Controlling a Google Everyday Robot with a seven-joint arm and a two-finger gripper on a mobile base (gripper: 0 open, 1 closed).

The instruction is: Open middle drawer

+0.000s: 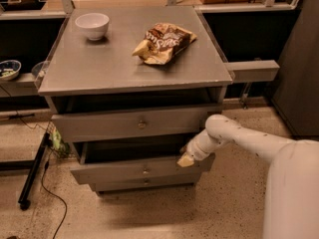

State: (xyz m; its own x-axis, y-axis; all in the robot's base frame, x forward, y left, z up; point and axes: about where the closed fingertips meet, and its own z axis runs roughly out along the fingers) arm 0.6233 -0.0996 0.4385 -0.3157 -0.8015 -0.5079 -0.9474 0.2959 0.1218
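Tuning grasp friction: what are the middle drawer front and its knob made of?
Middle drawer: grey, matte, flat front, probably painted wood or laminate. Knob: small, round, faintly glinting, likely metal. The hand is at the drawer's right end, by its top edge.

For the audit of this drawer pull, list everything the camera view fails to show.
Camera view:
- Inside of the middle drawer: in shadow under the top drawer.
- Bottom drawer: mostly covered by the middle drawer's front.
- Contact of the claw, at the middle drawer's right end: blocked by the wrist.
- Dish at far left: cut by the frame edge.
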